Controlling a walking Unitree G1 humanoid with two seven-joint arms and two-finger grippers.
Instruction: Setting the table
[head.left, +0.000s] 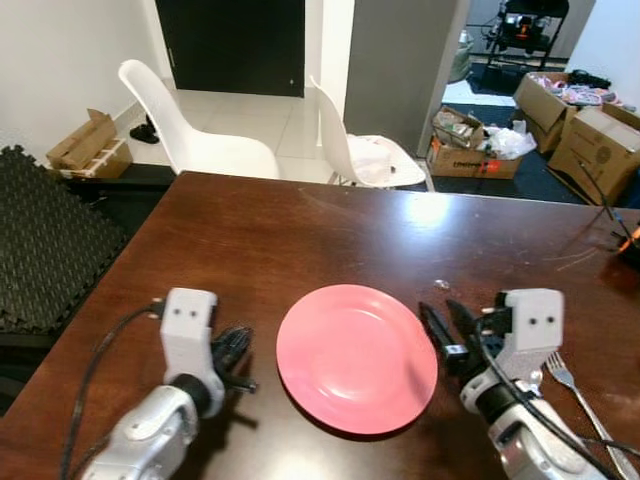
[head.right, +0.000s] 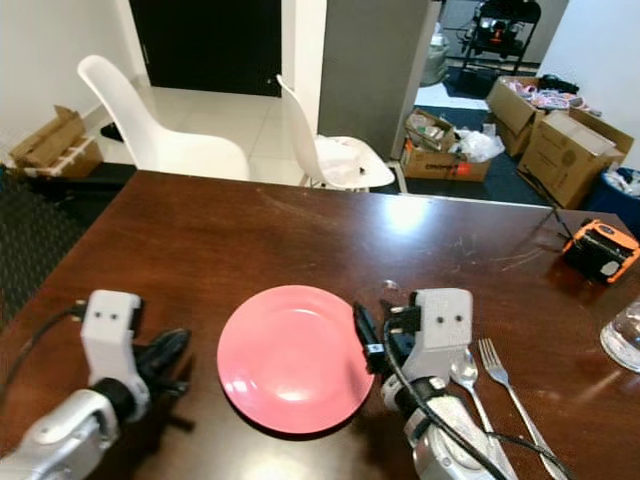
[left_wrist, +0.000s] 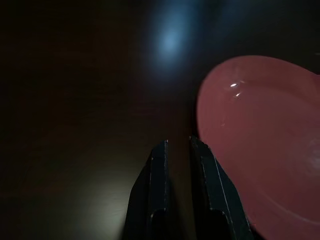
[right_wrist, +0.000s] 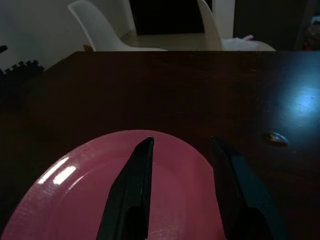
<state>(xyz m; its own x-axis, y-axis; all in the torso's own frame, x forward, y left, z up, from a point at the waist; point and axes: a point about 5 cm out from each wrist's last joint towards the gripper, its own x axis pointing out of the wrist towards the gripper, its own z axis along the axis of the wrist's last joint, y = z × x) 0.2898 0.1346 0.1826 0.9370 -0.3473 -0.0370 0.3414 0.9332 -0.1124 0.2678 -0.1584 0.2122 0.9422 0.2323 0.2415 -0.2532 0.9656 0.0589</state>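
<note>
Left gripper (head.left: 232, 352), fingers nearly together, is held empty beside the pink plate (head.left: 356, 356), which is set mid-table (head.left: 300, 240). Right gripper (head.left: 444, 335), fingers apart, is poised at the plate's rim. Spoon (head.right: 466, 374), fork (head.right: 497, 366) and glass (head.right: 624, 337) are laid rightward; setting is judged largely done.

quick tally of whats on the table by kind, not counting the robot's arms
pink plate: 1
fork: 1
spoon: 1
drinking glass: 1
orange and black device: 1
total: 5
</note>
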